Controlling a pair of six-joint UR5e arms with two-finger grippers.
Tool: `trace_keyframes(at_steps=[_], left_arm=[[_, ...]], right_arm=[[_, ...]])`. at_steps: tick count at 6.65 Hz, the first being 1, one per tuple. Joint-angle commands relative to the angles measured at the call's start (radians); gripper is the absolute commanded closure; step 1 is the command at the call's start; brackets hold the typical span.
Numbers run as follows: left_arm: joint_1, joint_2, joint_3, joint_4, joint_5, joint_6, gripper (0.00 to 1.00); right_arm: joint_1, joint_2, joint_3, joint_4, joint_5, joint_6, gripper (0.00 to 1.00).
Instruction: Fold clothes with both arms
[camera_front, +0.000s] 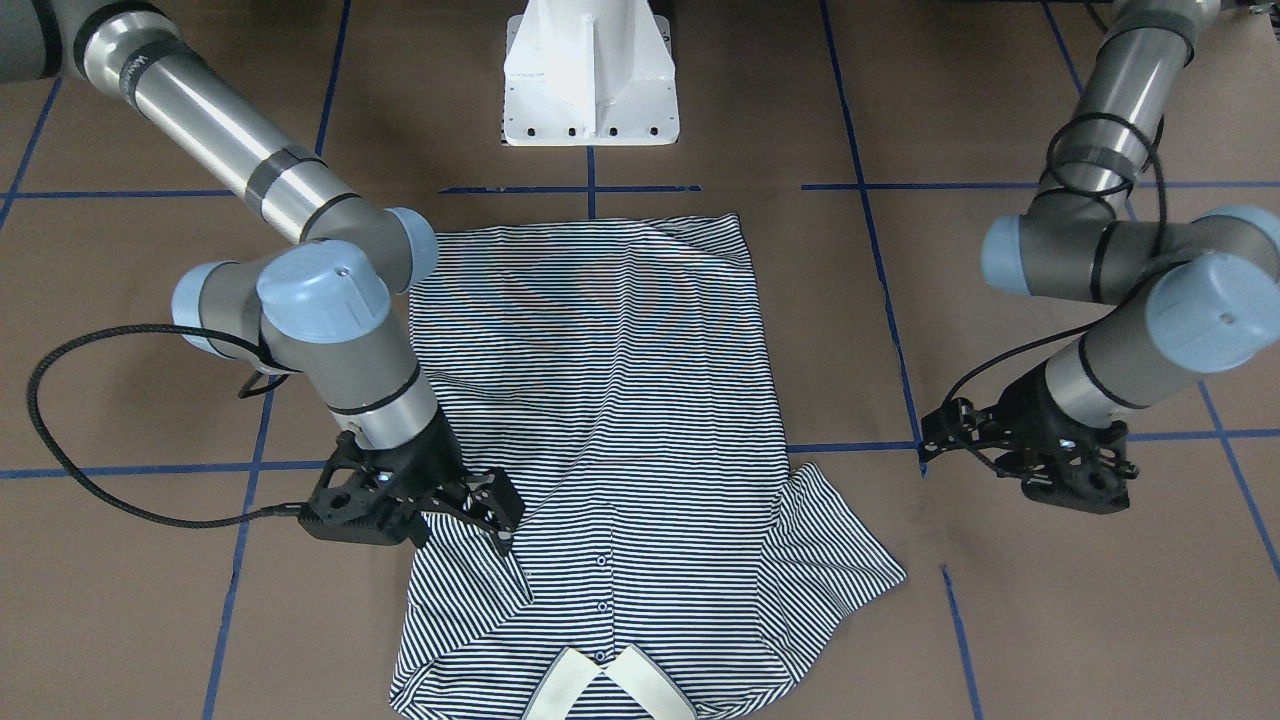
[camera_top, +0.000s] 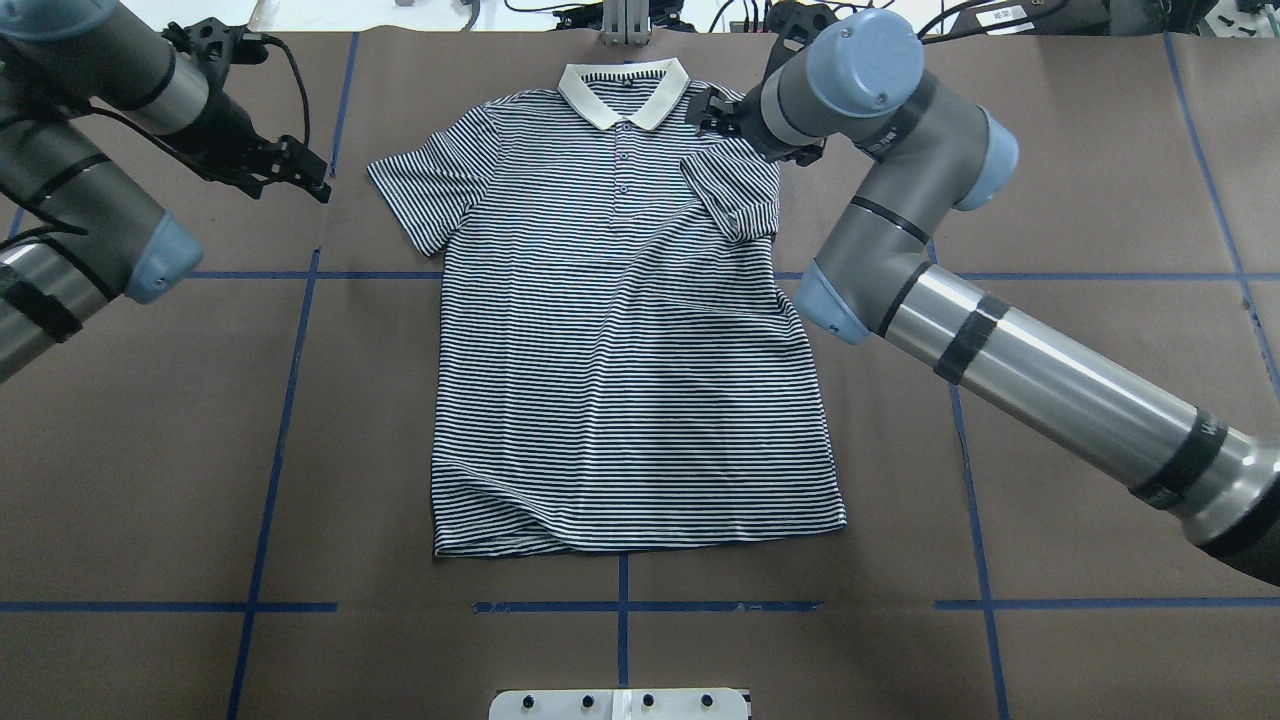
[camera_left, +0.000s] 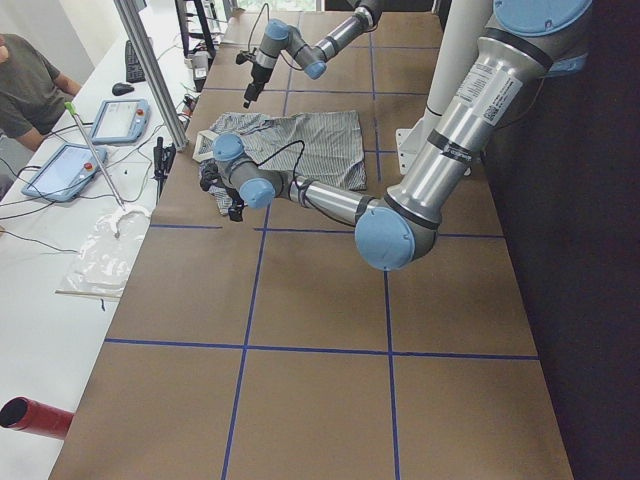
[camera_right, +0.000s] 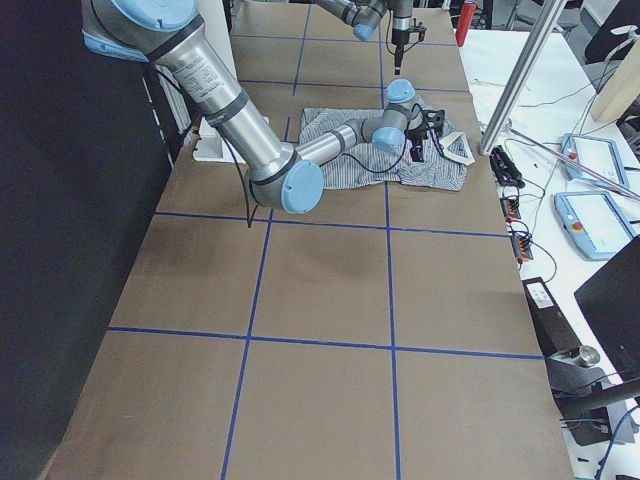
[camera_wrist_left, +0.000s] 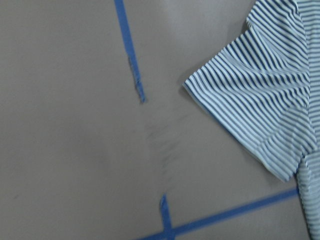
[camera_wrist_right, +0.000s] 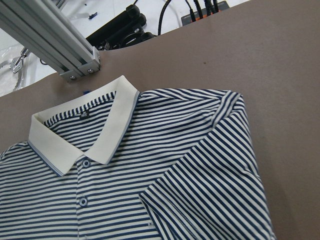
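Right end effector at your polo shirt, by its folded sleeve; left end effector clear; both are open

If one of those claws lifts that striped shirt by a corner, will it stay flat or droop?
Probably droop: the polo shirt has one sleeve folded over its chest and a rippled hem, so the cloth looks soft. The cream collar seems stiffer, keeping crisp edges. Pushed, it would likely bunch rather than slide.
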Motion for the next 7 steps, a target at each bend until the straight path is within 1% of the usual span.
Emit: trace_keyframes(at_steps=[1, 2, 3, 5, 7], left_arm=[[0.048, -0.095, 0.148, -0.08, 0.146, -0.097, 0.07], [0.054, -0.143, 0.2, -0.08, 0.192, -0.1, 0.15], [0.061, -0.176, 0.24, -0.082, 0.232, -0.102, 0.19], [0.089, -0.18, 0.291, -0.138, 0.235, -0.103, 0.26], [0.089, -0.181, 0.304, -0.14, 0.264, -0.105, 0.39]], right_arm=[[0.01, -0.159, 0.193, 0.002, 0.013, 0.0, 0.0], [0.007, -0.169, 0.205, -0.001, 0.013, 0.0, 0.0], [0.004, -0.169, 0.207, -0.005, 0.013, 0.0, 0.0], [0.001, -0.172, 0.219, -0.007, 0.012, 0.002, 0.0], [0.0, -0.172, 0.219, -0.007, 0.013, 0.0, 0.0]])
